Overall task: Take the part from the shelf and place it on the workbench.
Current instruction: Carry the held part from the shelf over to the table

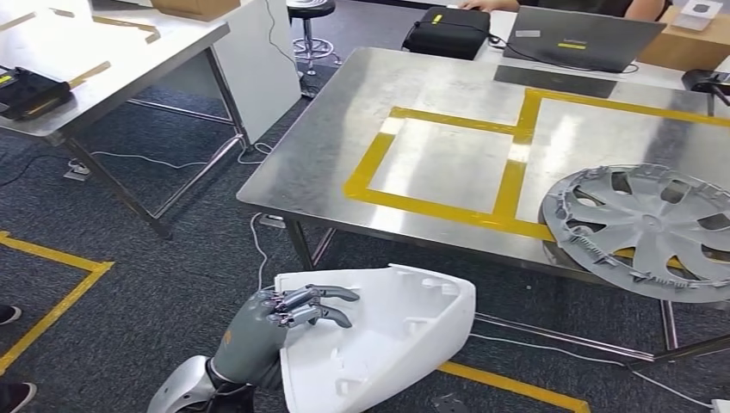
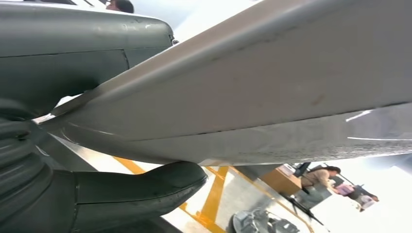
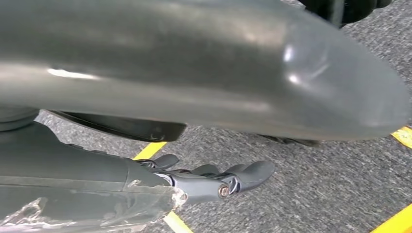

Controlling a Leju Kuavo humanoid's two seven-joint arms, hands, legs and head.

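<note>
White moulded plastic makes up the part [image 1: 379,340], a curved shell with ribs and clips on its inner face. It is held off the floor, short of the near edge of the workbench [image 1: 336,151] and lower than its top; no portion of it rests on the steel. The left hand [image 1: 288,314] grips it by the rim. The fingers [image 1: 331,294] lie together over the inner face, and the left wrist view shows the thumb [image 2: 145,191] pressed beneath the shell, so the edge is clamped between them. This one-sided hold appears chosen to keep the broad end free to slide onto the bench.

The right hand [image 3: 214,179] hangs above the carpet, away from the workbench. Its fingers are gently curled and hold nothing; whether they are fully closed I cannot tell.

On the workbench, yellow tape [image 1: 448,168] marks out rectangular bays. The bay nearest the part holds nothing. A grey wheel cover [image 1: 646,228] occupies the adjoining bay, overhanging the bench's near edge.

Judgement: carriage is well advanced, placement not yet done. The vacant bay is the likely destination.
</note>
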